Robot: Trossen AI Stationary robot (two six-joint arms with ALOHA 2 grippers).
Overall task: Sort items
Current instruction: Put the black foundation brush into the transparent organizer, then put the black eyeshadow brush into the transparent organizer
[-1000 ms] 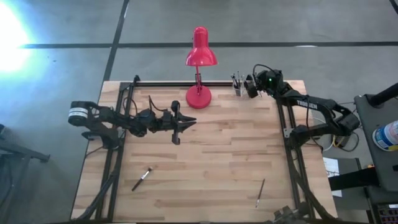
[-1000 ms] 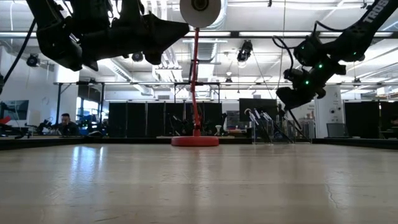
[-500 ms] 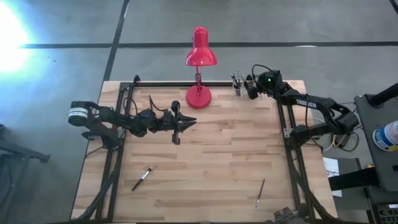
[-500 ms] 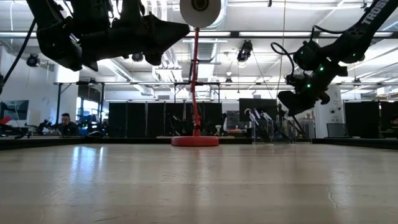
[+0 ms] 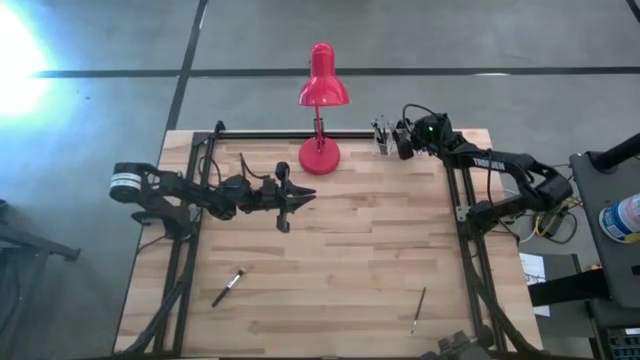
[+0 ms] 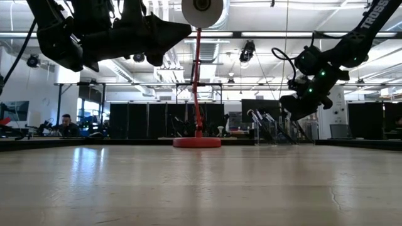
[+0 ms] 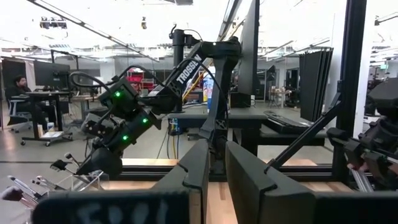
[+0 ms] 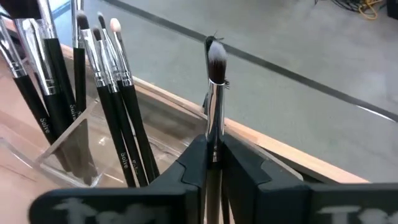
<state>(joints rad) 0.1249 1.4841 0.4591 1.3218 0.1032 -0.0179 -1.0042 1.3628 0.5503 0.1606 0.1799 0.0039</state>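
A strong white glare burns out the floor (image 5: pixel 20 60) in the high view's upper left corner. Ceiling strip lights (image 6: pixel 264 34) brighten the low view, where the arms show as dark silhouettes and the tabletop (image 6: pixel 201 188) carries a soft sheen, blurred nearest the camera.

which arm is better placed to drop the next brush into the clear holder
Right. The right pincer already grips a silver-ferruled dark-bristled brush beside the clear plastic holder at the table's far edge. The left pincer hovers mid-table, slightly open and empty.
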